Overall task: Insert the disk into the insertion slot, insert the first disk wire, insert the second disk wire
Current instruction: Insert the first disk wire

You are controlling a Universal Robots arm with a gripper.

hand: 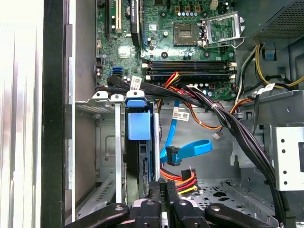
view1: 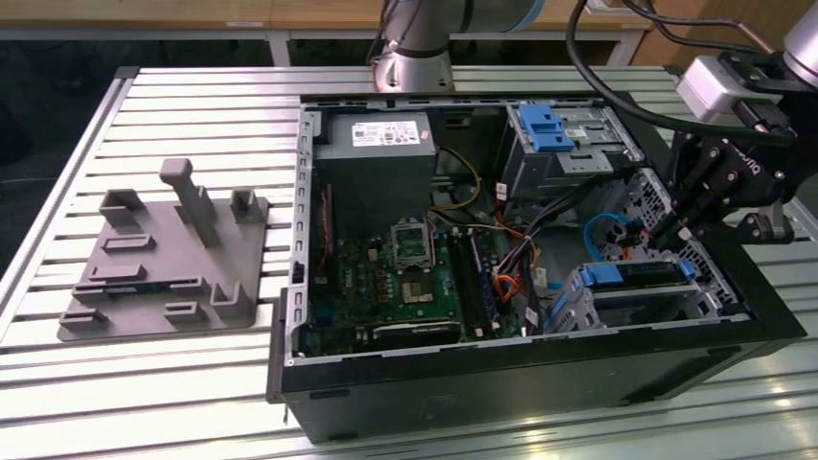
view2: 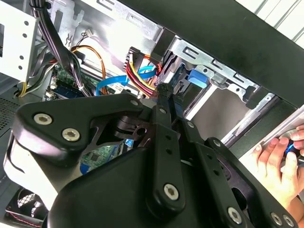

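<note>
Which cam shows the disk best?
First wrist view: the disk sits edge-on in the insertion slot, blue carrier plainly visible. The exterior view shows it small, in the slot near the gripper. The second wrist view shows a blue piece of it past the gripper.

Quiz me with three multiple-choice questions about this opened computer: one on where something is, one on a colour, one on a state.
1. Where is the disk?
A. On the floor
B. In the insertion slot, inside the case
C. In a cardboard box

2. What colour is the flat cable looping beside the disk?
A. Green
B. White
C. Blue

3. How is the computer case?
A. Open on its side
B. Closed all round
C. Wrapped in plastic

Answers:
1 B: the first wrist view shows its blue carrier between the slot's grey metal walls.
2 C: the cable is bright blue.
3 A: the motherboard lies in plain sight in the exterior view.
</note>
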